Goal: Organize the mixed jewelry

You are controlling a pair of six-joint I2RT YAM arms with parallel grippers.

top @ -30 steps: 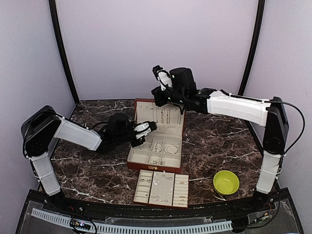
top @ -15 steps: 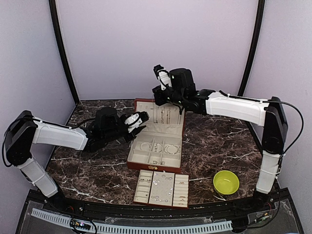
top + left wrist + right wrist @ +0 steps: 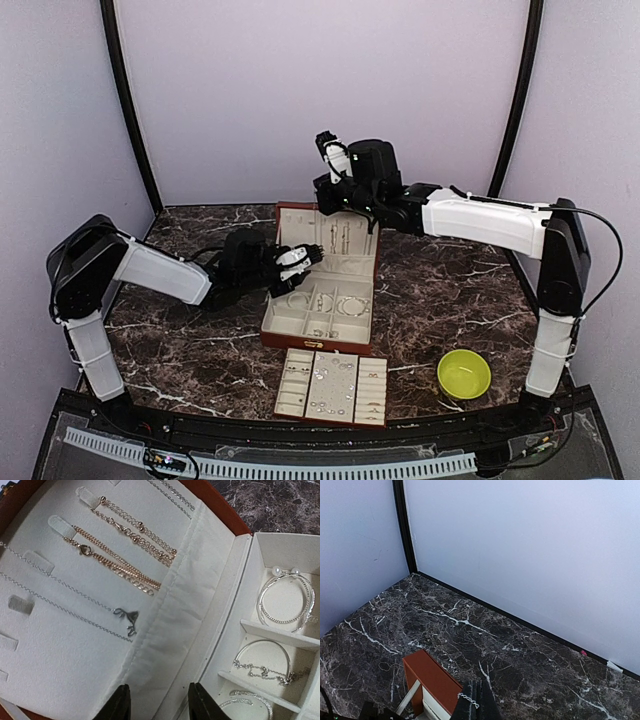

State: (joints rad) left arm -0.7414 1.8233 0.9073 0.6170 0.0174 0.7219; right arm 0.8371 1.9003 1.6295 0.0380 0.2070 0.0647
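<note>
The mixed jewelry lies in an open reddish-brown box (image 3: 277, 232). In the left wrist view, gold chains (image 3: 120, 562) lie on the cream lid lining. Silver bangles (image 3: 285, 600) lie in the back row of base compartments. My left gripper (image 3: 308, 256) (image 3: 159, 705) hovers open over the lid's lower fold, with nothing between its fingers. My right gripper (image 3: 338, 207) (image 3: 477, 707) hangs above the lid's top edge. It is shut on a thin silver chain (image 3: 468, 698), which hangs down in front of the lid with a pendant at its end.
A cream-lined compartment tray (image 3: 331, 387) with small pieces lies in front of the box. A yellow-green bowl (image 3: 464, 373) stands at the near right. Dark marble table (image 3: 450, 290) lies all round, with the walls close behind.
My left gripper has gone from shut to open. It swung back to the left, then returned over the lid lining. The right arm has held still.
</note>
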